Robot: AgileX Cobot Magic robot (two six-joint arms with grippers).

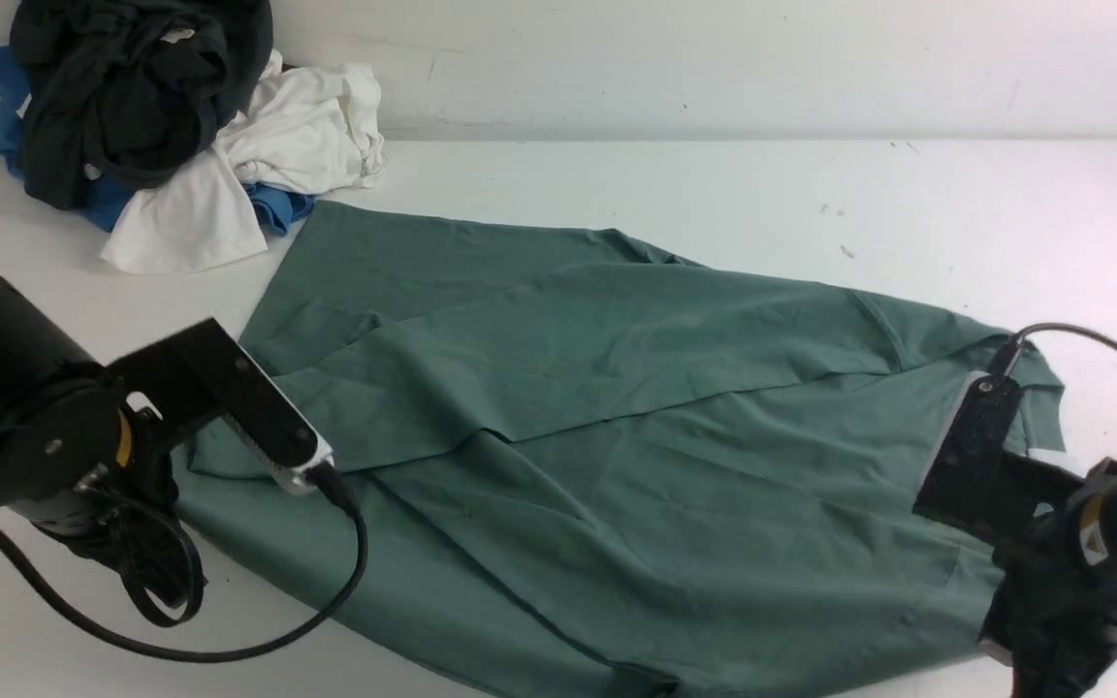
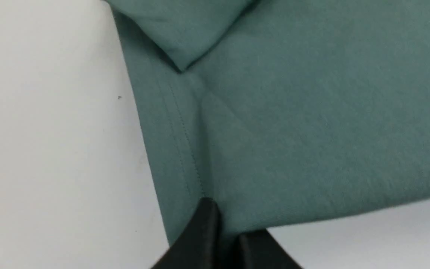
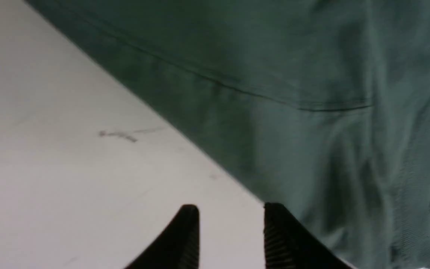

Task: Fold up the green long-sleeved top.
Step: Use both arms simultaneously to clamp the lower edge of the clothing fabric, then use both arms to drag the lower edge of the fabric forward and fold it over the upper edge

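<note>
White table point(image 1: 714, 184) bearing green long-sleeved top point(image 1: 568, 407) and, seemingly, clothes heap point(image 1: 161, 126).

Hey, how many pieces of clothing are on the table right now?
4: the green long-sleeved top spread mid-table; a black garment, a white garment and a blue garment piled at far left. Others may be hidden underneath.

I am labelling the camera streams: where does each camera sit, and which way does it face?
Front: between the arms, facing forward over the green long-sleeved top; left arm and right arm show.
Left wrist: on the left arm, facing the top's hem; left fingers shut on it.
Right wrist: on the right arm, facing the top's edge and table; right fingers open.
Shared: all three see the top.
</note>
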